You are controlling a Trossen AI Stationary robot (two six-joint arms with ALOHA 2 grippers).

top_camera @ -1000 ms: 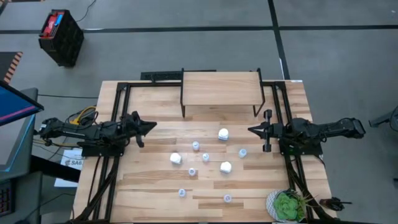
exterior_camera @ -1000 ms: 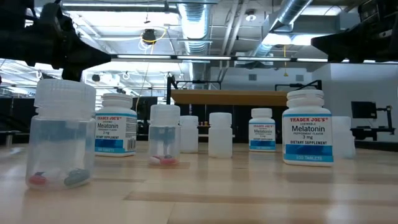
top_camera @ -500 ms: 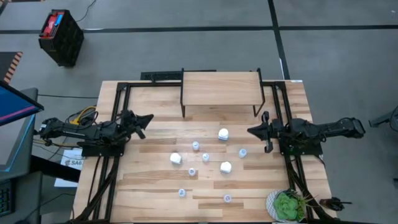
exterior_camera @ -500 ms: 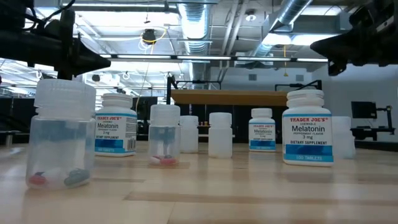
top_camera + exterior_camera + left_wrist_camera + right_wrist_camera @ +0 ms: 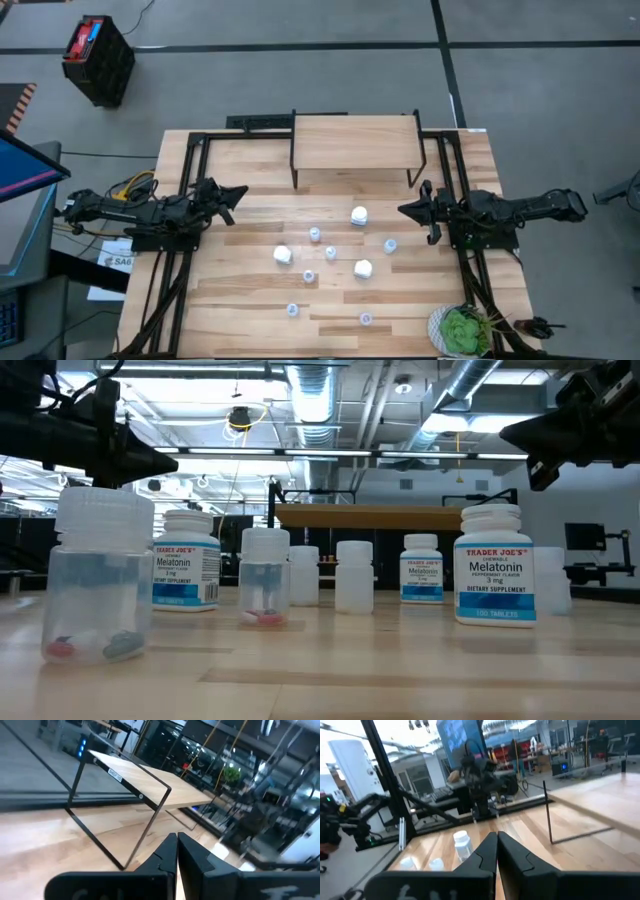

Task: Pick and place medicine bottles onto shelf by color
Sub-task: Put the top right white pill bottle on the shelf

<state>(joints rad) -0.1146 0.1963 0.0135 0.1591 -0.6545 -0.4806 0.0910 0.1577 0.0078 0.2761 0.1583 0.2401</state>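
Note:
Several medicine bottles stand loose on the wooden table in the high view: opaque white ones point(image 5: 359, 214) point(image 5: 283, 255) point(image 5: 363, 268) and smaller pale blue ones point(image 5: 314, 234) point(image 5: 390, 244) point(image 5: 292, 310). In the low view the white ones show as labelled bottles point(image 5: 495, 575) and a translucent one point(image 5: 100, 575) stands closest. The shelf point(image 5: 355, 142) stands at the table's back, bare on top. My left gripper point(image 5: 240, 190) hovers shut and holding nothing at the left, short of the bottles. My right gripper point(image 5: 403, 210) hovers shut and holding nothing at the right, near a blue bottle. Both wrist views show fingers pressed together point(image 5: 176, 840) point(image 5: 496, 837).
A potted green plant point(image 5: 460, 330) sits at the table's front right corner. Black frame rails point(image 5: 190, 160) run along both sides of the table. On the floor at the back left stands a black crate point(image 5: 98, 60). A monitor edge point(image 5: 25, 170) shows at the far left.
Both wrists have rolled since a second ago. The left gripper has drawn back slightly toward the table's left and back. The bottles have not moved.

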